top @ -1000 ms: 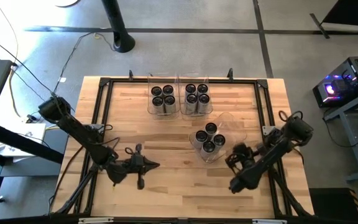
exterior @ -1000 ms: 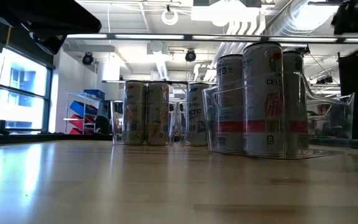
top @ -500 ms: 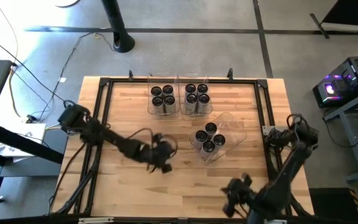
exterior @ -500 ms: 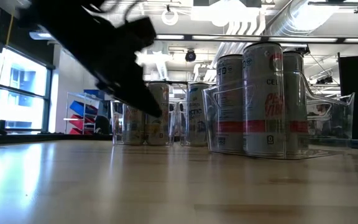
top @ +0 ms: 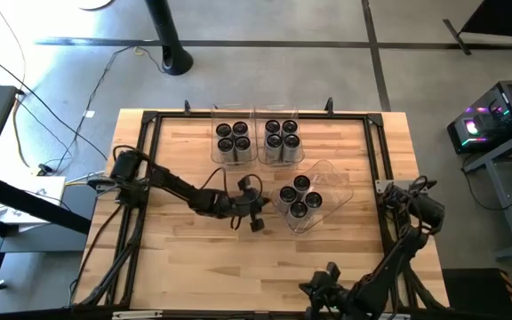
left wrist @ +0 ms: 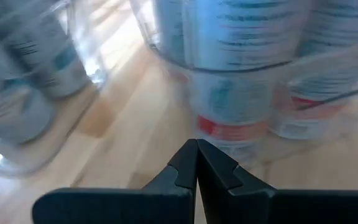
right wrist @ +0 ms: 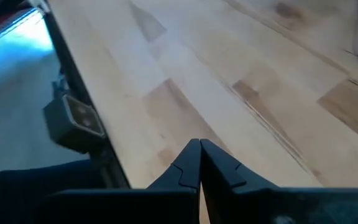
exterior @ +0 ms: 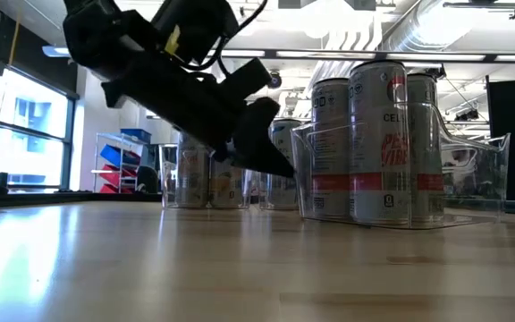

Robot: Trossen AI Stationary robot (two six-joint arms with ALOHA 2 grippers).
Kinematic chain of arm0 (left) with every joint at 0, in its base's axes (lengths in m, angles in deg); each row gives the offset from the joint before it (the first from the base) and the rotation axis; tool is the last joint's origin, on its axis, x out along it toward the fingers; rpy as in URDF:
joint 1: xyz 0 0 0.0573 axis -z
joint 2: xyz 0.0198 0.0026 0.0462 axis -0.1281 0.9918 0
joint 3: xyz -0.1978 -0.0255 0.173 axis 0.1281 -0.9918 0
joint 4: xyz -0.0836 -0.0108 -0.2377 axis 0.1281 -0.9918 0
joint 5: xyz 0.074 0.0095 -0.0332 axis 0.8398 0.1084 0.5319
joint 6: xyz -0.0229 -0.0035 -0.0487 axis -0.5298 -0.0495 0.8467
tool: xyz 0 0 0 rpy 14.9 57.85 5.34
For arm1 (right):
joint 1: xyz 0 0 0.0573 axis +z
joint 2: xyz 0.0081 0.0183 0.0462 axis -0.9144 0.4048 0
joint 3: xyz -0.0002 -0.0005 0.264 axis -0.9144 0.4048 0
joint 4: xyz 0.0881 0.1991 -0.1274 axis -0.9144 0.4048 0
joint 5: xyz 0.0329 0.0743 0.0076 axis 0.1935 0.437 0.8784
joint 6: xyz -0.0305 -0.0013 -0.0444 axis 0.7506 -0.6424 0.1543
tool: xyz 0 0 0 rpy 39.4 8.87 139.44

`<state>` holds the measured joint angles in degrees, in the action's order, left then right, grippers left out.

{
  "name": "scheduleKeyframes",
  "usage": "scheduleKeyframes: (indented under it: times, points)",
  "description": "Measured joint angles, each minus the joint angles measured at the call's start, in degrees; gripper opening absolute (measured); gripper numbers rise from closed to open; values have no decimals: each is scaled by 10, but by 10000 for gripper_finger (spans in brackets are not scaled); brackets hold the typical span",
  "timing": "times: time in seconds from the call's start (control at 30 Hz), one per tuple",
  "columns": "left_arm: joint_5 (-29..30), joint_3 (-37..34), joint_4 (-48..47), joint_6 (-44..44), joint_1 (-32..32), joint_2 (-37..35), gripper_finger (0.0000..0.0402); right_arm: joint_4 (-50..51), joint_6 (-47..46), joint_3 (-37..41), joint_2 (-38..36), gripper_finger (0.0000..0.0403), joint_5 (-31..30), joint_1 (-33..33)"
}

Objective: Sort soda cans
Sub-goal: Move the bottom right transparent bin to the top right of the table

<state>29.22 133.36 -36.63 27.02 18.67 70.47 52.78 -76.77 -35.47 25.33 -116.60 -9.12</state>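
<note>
The main risk here is a knock. The left gripper (top: 254,219) hangs just beside the near bin (top: 314,197), the clear container set at an angle in the middle of the table, and its fingers are pressed together with nothing between them. If the arm pushes on toward the cans like this, the closed tip is likely to shove the bin's wall or tip a can rather than grasp it — the jaws would have to part first. The thin clear plastic looks light, so a nudge could slide the whole bin with its four soda cans (top: 297,199) across the wood.

From the left wrist view, the closed fingertips (left wrist: 196,163) point straight at a red-banded can (left wrist: 232,99) behind the bin's transparent wall; they appear to be close to it but not touching, though I cannot tell this for certain. In the low view the gripper (exterior: 271,159) floats above the table surface, to the side of the bin.

Beyond the left gripper, two more bins (top: 256,142) stand side by side at the far edge, each holding four cans.

The right gripper (top: 320,286) waits well apart at the near edge of the table (top: 185,267), its fingers also shut on nothing — only bare wood lies ahead of it.
</note>
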Motion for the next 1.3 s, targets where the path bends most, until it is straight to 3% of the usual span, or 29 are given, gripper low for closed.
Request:
scheduleKeyframes:
  times: [0.1, 0.37, 0.57, 0.7, 1.0, 1.13, 1.3]
  points:
    - [-27, 5, 43, -16, 5, 22, 0, 21, -26, 0, 0, 0, -2, -8]
    - [-72, 83, 45, -56, 34, 81, 0, 110, -94, 0, 0, 0, -10, -46]
    - [-69, 142, -25, -61, 70, 95, 0, 187, -145, 0, 1, 0, -8, -72]
    - [-28, 159, -94, -30, 93, 83, 0, 214, -165, 10, 3, 0, -6, -88]
    - [113, 137, -313, 80, 138, -1, 0, 239, -248, 90, 4, 0, 46, -104]
    - [77, 108, -337, 115, 142, -24, 0, 316, -312, 100, 4, 0, 88, -92]
    - [62, 75, -294, 150, 142, -20, 0, 413, -368, 97, 1, 0, 131, -74]
